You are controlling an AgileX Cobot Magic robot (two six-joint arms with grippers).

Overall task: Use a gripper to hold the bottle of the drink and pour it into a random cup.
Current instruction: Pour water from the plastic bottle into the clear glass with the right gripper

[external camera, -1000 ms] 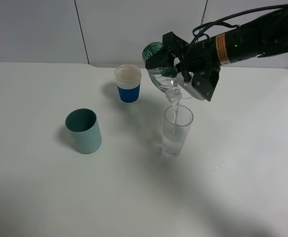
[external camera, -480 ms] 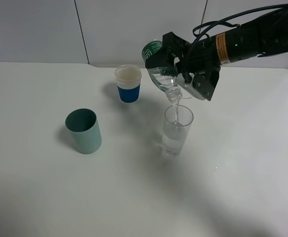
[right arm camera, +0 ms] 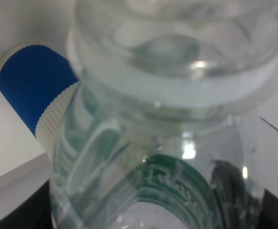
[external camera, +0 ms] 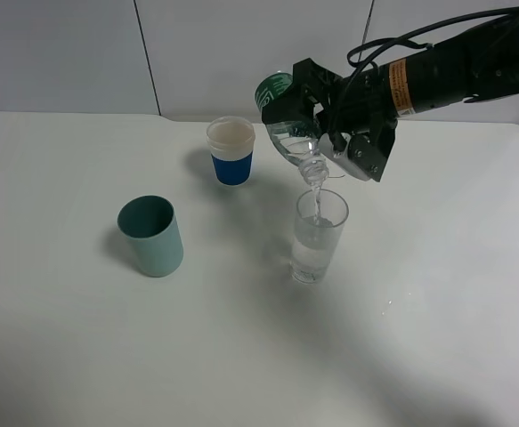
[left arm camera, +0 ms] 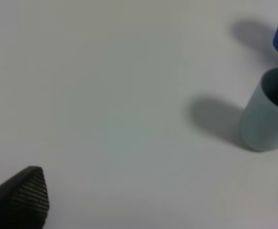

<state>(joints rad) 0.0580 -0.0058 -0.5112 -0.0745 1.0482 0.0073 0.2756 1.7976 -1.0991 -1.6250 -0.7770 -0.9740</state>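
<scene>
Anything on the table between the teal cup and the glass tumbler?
Nothing. In the exterior high view, only bare white table separates the teal cup from the glass tumbler.

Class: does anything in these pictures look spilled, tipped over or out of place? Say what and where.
Nothing clearly wrong. The bottle tilts neck-down in the right tool over the glass tumbler, pouring into it. Faint specks on the table beside it may be droplets.

Three cups are showing on the table (external camera: 437, 294) right now: the clear glass (external camera: 319, 236), the teal cup (external camera: 152, 236) sitting off to the glass's left, and the white-and-blue cup (external camera: 231, 151) sitting behind the glass, leftward. One bottle (external camera: 290, 124) is hanging tipped just above the glass.
</scene>
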